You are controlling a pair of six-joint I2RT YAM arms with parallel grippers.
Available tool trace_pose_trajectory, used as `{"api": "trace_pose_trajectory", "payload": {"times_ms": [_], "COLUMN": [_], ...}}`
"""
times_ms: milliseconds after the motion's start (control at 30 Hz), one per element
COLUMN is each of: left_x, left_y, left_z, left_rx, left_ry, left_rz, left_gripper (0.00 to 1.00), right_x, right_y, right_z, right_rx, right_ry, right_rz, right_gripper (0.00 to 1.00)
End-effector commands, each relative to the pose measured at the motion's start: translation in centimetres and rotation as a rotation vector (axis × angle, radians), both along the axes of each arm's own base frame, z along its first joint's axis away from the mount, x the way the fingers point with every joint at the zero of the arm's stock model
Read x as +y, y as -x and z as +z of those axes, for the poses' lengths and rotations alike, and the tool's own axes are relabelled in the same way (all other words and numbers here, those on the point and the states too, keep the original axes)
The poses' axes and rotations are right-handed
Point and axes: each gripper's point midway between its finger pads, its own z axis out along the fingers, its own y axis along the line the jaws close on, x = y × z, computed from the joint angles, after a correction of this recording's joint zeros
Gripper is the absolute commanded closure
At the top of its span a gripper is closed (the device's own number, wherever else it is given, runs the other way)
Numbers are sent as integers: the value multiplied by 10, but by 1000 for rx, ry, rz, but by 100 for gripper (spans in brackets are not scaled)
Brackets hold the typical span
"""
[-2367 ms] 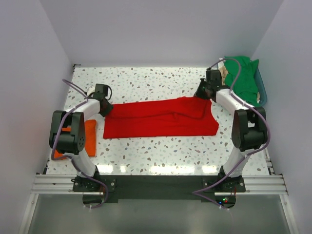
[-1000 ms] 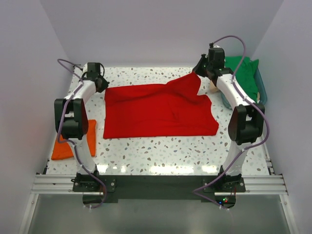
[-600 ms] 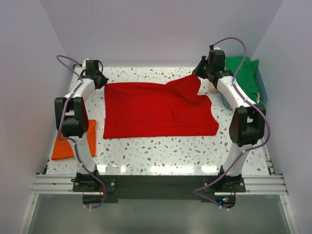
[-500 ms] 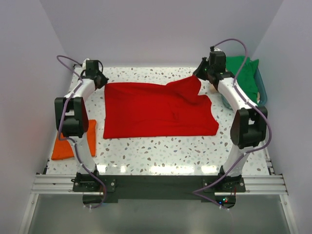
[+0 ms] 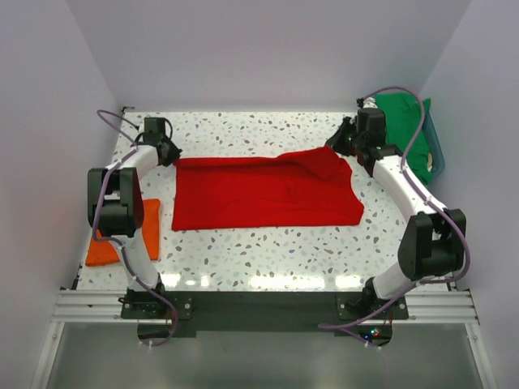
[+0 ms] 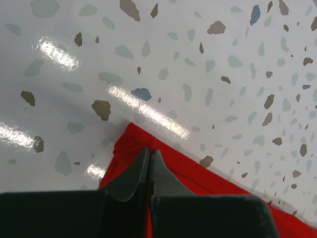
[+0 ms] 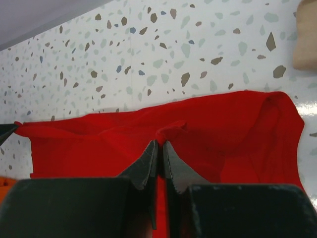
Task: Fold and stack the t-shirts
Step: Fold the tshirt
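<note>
A large bright red t-shirt (image 5: 268,193) lies spread across the middle of the table. My left gripper (image 5: 168,154) is shut on its far left corner, and the left wrist view shows the fingertips (image 6: 150,151) pinching the red cloth (image 6: 213,186) just above the tabletop. My right gripper (image 5: 334,146) is shut on the far right edge. In the right wrist view a small raised fold of the red t-shirt (image 7: 237,129) sits between the closed fingers (image 7: 160,145). An orange t-shirt (image 5: 113,243) lies folded at the left edge. A green one (image 5: 405,130) is heaped at the far right.
A teal basket (image 5: 439,158) under the green cloth stands in the far right corner. A tan piece of cloth (image 7: 306,42) shows just beyond the red shirt's right end. White walls close in the table on three sides. Both arm bases sit at the near edge.
Both grippers have risen and then come back toward the near side with the shirt's far edge. The raised right corner is still up, and the red cloth now covers less depth.
</note>
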Motion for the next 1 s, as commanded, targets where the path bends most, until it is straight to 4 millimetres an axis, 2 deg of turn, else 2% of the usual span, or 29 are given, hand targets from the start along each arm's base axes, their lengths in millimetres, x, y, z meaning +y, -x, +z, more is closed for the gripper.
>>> {"api": "trace_pose_trajectory", "payload": {"times_ms": [0, 33, 67, 100, 167, 200, 367, 600, 800, 967], "left_x": [9, 9, 8, 8, 7, 5, 4, 0, -3, -3], "left_y": [-2, 0, 1, 6, 10, 15, 31, 56, 73, 80], "left_z": [38, 37, 42, 38, 43, 39, 42, 25, 12, 11], "left_rx": [-102, -100, -113, -101, -114, -104, -113, -87, -75, -82], "left_ry": [-3, -3, 2, 6, 11, 15, 28, 48, 67, 70], "left_rz": [39, 41, 42, 41, 47, 45, 51, 57, 62, 68], "left_gripper": [100, 100, 100, 100, 100, 100, 100, 100, 100, 100], "right_x": [4, 4, 3, 5, 5, 4, 2, -1, -2, -3], "right_y": [13, 19, 23, 27, 35, 39, 48, 59, 68, 75], "right_z": [22, 13, 15, 13, 4, 0, -10, -26, -49, -61], "right_rx": [-75, -56, -60, -55, -36, -31, -8, 21, 64, 87], "right_ry": [-39, -40, -42, -46, -45, -42, -35, -32, -28, -25], "right_rz": [23, 23, 24, 32, 32, 31, 26, 20, 17, 14], "right_gripper": [99, 99, 99, 99, 99, 99, 99, 99, 99, 100]}}
